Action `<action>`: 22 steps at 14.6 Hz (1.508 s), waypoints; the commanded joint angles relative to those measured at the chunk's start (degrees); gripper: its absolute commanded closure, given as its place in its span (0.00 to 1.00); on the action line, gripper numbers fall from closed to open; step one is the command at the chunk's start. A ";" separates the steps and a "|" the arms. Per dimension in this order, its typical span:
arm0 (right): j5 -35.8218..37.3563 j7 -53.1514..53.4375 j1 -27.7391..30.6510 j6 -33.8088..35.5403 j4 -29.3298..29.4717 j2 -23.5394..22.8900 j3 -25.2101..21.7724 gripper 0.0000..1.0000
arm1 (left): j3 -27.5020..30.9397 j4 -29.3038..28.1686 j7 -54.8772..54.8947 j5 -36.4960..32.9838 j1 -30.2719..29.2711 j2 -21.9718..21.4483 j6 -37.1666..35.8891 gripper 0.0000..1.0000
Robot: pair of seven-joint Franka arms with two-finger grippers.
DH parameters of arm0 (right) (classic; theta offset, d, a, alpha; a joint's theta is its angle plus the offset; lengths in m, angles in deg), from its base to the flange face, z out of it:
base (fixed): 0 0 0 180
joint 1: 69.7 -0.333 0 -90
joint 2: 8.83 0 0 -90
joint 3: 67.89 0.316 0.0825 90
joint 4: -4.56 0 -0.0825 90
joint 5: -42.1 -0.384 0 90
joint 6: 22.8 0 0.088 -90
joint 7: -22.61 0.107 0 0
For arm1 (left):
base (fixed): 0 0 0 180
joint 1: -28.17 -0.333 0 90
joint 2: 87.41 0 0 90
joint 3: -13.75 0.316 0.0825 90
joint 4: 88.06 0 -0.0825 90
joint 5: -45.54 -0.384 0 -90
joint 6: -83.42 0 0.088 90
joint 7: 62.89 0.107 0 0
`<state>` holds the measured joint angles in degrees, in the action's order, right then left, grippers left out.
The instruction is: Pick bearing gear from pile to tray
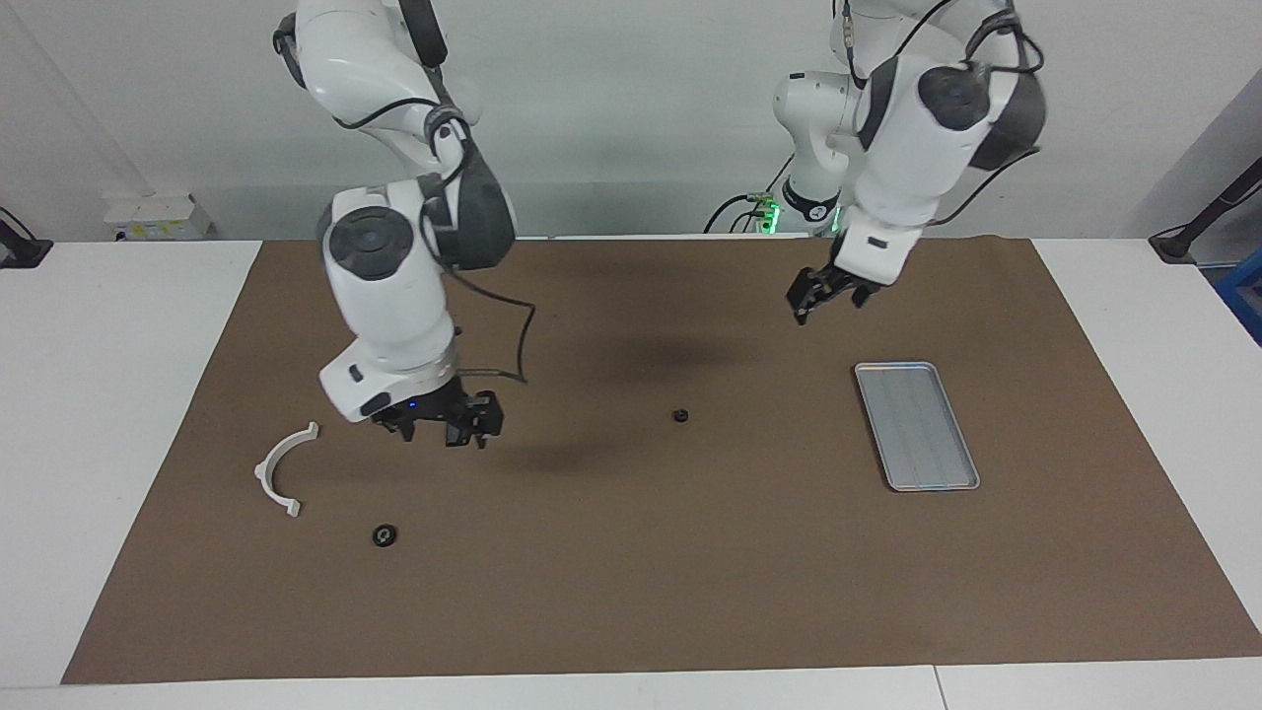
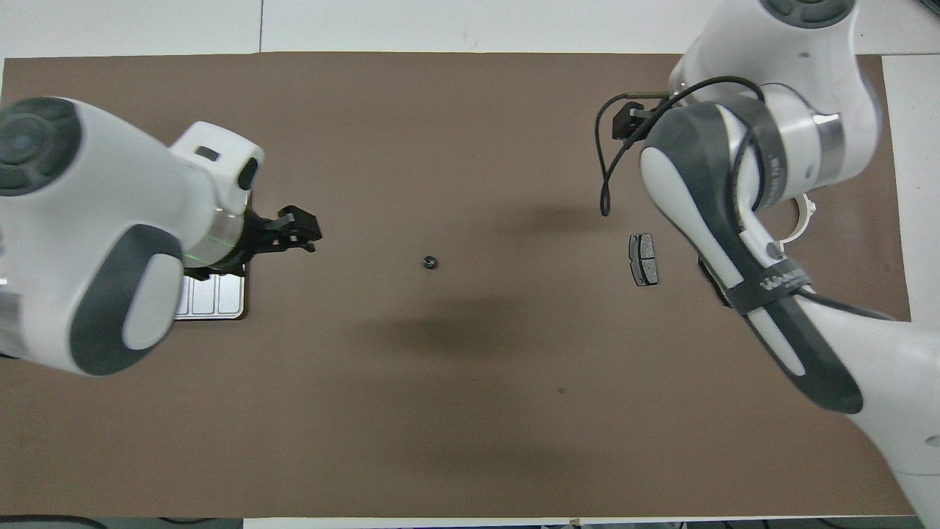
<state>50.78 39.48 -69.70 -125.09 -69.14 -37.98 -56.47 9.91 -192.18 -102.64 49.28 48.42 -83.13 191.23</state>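
Black and small, a bearing gear (image 1: pixel 680 415) lies alone on the brown mat (image 1: pixel 631 592) near the middle of the facing view, apart from both grippers; in the overhead view it sits at centre (image 2: pixel 428 262). Toward the right of the facing view the silver-grey metal tray (image 1: pixel 917 426) lies flat with nothing in it, its ribbed bottom bare; from overhead only one corner shows (image 2: pixel 220 301) under the left arm.

The left gripper (image 1: pixel 823 294) hangs in the air over bare mat, above and to the left of the tray in the facing view, between tray and gear; its fingers are wide apart. The right gripper (image 1: pixel 449 424) hovers high at the left of that view, hiding a dark grey brake pad (image 2: pixel 643 258) that shows from overhead; its finger spread is also wide.

At lower left of the facing view lie a white curved bracket (image 1: pixel 281 468) and a second black round piece (image 1: pixel 385 535).
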 commanded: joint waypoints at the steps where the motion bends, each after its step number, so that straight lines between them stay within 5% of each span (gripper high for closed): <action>1: -0.60 -4.48 4.21 -2.64 -3.19 -0.20 1.07 0.00 | 1.21 2.41 -8.91 0.75 6.44 8.95 7.13 0.00; 4: 0.02 -4.39 6.85 -9.13 -7.49 -1.17 0.98 0.00 | 1.38 7.61 -18.41 -1.00 10.68 18.47 11.52 0.00; 10: 4.06 -3.51 7.83 -20.31 -8.39 -8.54 0.72 0.00 | 1.38 -0.03 -21.07 -1.45 12.18 19.36 21.64 0.00; 14: 4.41 0.00 7.21 -22.59 -7.95 -10.84 0.72 0.00 | 1.47 -4.69 -21.16 -1.80 12.27 18.92 26.66 0.15; 18: 5.38 0.09 7.65 -24.53 -8.21 -12.07 0.80 0.00 | 1.47 -4.61 -21.16 -1.80 12.27 19.01 26.75 0.40; 20: 5.38 0.09 7.74 -25.15 -8.30 -12.42 0.71 0.00 | 1.47 -4.34 -21.16 -1.80 12.27 19.01 26.31 0.85; 21: 5.30 0.18 7.74 -25.15 -8.39 -12.42 0.80 0.00 | 1.56 -4.08 -21.16 -1.89 12.27 19.01 25.70 1.00; 22: 5.29 0.44 7.74 -25.24 -8.39 -12.42 0.80 0.02 | 1.65 -3.99 -21.16 -1.89 12.27 19.01 25.35 1.00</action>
<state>54.68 38.20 -62.60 -149.24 -77.50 -50.02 -56.45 10.55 -194.98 -122.59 48.33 59.50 -63.45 216.33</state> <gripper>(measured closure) 0.000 0.705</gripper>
